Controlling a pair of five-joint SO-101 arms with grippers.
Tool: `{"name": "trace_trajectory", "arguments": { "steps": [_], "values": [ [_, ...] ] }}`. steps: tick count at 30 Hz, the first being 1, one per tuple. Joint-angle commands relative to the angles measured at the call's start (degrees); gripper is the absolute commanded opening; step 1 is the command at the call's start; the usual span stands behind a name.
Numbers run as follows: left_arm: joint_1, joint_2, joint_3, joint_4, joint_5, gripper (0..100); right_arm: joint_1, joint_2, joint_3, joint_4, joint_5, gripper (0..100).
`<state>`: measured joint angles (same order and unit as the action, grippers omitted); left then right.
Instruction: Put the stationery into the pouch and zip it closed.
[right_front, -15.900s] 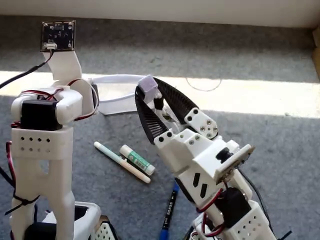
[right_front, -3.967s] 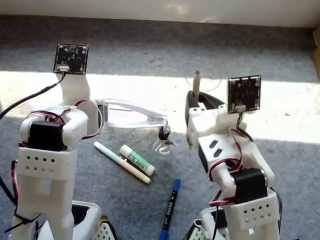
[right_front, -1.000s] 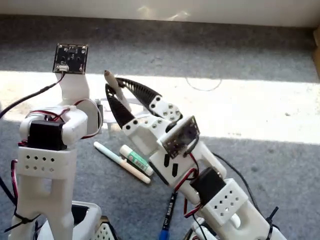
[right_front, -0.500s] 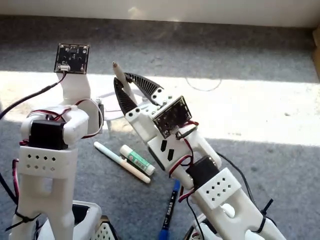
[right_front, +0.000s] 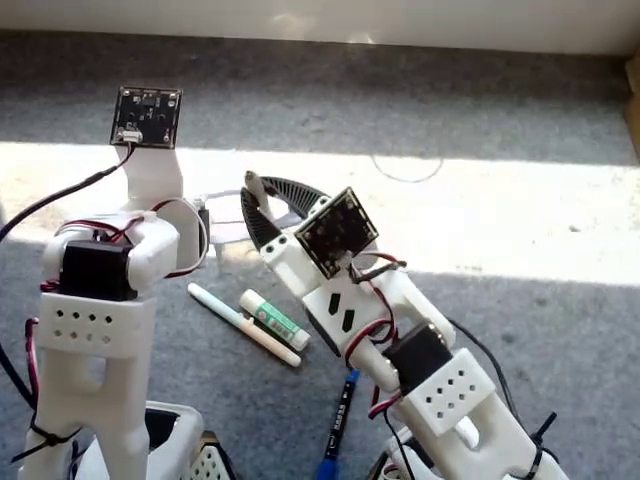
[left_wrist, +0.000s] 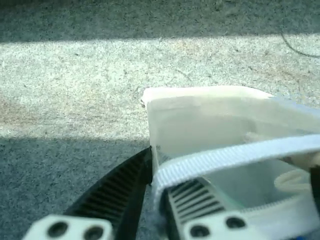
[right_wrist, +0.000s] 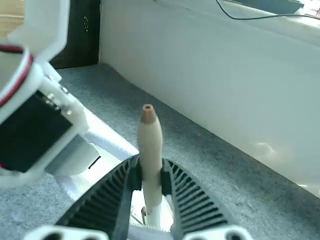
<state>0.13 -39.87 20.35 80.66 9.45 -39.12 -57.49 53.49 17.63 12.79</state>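
**Cream pen poised at the pouch mouth, insertion judged to be in hand**

The translucent white plastic pouch (left_wrist: 200, 120) was held up off the grey carpet (right_front: 520, 350) by the left gripper (left_wrist: 156, 174), whose black ribbed jaws were closed on the pouch's edge beside its white woven zip tape (left_wrist: 235, 155). The slim cream pen with a tan tip (right_wrist: 149, 135) was clamped upright between the closed jaws of the right gripper (right_wrist: 149, 169), just beside the pouch at its open side, tan tip pointing up and away from it. Whether the pen's lower end was already inside the pouch mouth could not be told.

The step was judged best done by lowering the pen along its own length into the opening, with the zip tape cleared so that nothing was snagged. The clamp on the pen should be released only once most of the pen was judged to be inside; the hold on the pouch edge should not be loosened, so that the mouth was not allowed to collapse.

A white marker with a pale green end (right_front: 242, 325), a white glue stick with a green label (right_front: 273, 320) and a blue pen (right_front: 340, 418) lay on the carpet, apart from the pouch and yet to be packed
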Motion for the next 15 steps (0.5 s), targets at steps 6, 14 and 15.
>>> {"name": "trace_trajectory", "arguments": {
  "steps": [6,14,15],
  "values": [
    [-1.1,-1.4,-0.5,-1.0,-0.3,0,1.0,-5.4,1.3,6.7,6.6,0.6],
    [-1.1,-1.4,-0.5,-1.0,-0.3,0,0.9,-5.6,2.2,10.7,6.8,0.9],
    [-1.1,-1.4,-0.5,-1.0,-0.4,0,0.9,-5.6,2.2,11.5,6.9,2.1]
  ]
}}
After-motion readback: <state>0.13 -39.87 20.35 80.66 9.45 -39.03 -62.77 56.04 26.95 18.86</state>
